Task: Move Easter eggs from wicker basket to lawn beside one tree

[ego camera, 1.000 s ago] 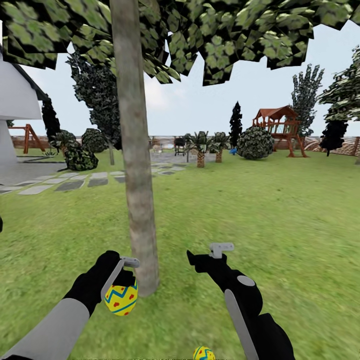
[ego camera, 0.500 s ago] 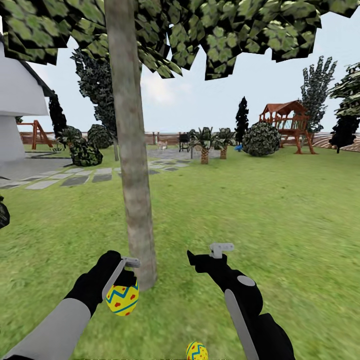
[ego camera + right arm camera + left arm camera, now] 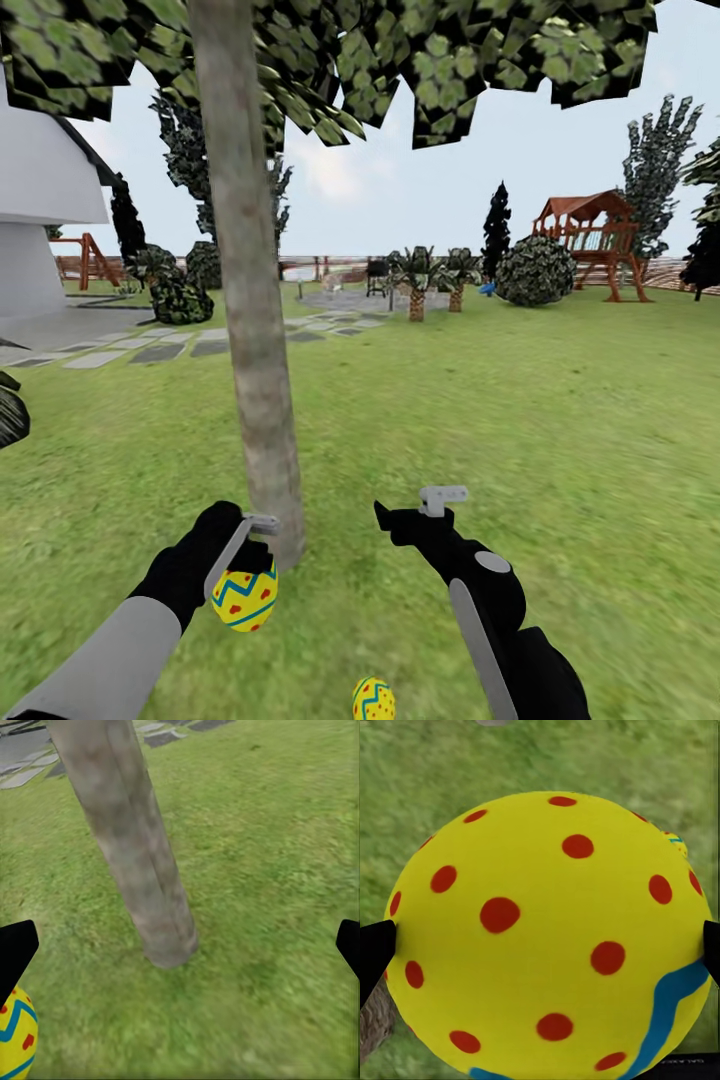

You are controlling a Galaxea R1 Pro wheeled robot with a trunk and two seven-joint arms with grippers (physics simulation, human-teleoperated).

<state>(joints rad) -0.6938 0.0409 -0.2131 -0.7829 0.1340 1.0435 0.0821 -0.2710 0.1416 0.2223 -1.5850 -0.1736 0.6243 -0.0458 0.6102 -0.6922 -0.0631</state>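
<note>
My left pincer [image 3: 250, 560] pinching yellow egg with red dots and blue zigzag [image 3: 244, 597], held above mottled green lawn [image 3: 560, 440] just beside base of grey-brown bare tree trunk [image 3: 245, 300]. My right pincer [image 3: 415, 507] spread, nothing in it. Second matching yellow dotted egg [image 3: 373, 699] lying on grass near trunk, between my arms.

Both arms reach forward and low, the left claw [image 3: 243, 560] clamped on an egg [image 3: 244, 596], the right claw [image 3: 420, 505] spread wide.
</note>
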